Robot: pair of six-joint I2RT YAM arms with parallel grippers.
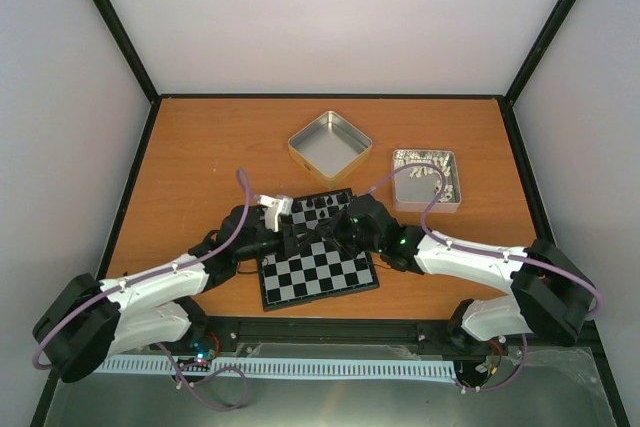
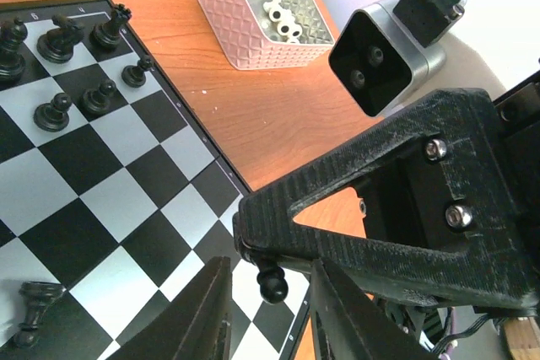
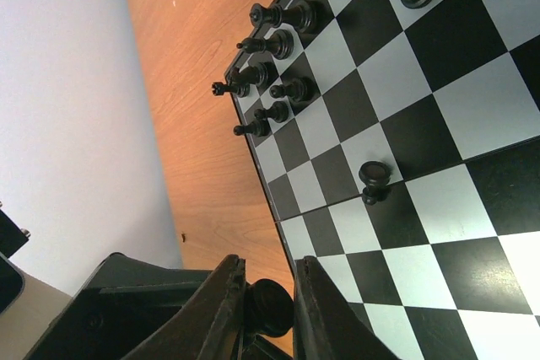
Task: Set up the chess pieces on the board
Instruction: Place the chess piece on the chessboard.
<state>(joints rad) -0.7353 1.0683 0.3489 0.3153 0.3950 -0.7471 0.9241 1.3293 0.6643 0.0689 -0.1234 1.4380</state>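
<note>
Chess pieces (image 3: 291, 88) glossy black, board (image 3: 439, 124) checkered

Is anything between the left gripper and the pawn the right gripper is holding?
Nothing visible. The pawn sits between the left gripper's fingers, high above the board; only the right gripper itself clamps its other end.

- Table (image 1: 200, 147), under the board (image 1: 320, 279): orange-brown wood grain, smooth, matt.
- Board: smooth black and light-grey checks with a faint sheen.
- Chess pieces (image 3: 295, 16), on the board: black plastic, glossy.
- Tin (image 1: 330, 144), behind the board: bare metal, dull brushed inside.
- Tin (image 2: 245, 31), right of the board: metal, wall embossed with a fine wavy pattern.
- Left gripper (image 2: 270, 314), fingers (image 2: 207, 318): matt black plastic, finely ribbed.
- Arm shells (image 1: 150, 292), beside the board: smooth white plastic.
</note>
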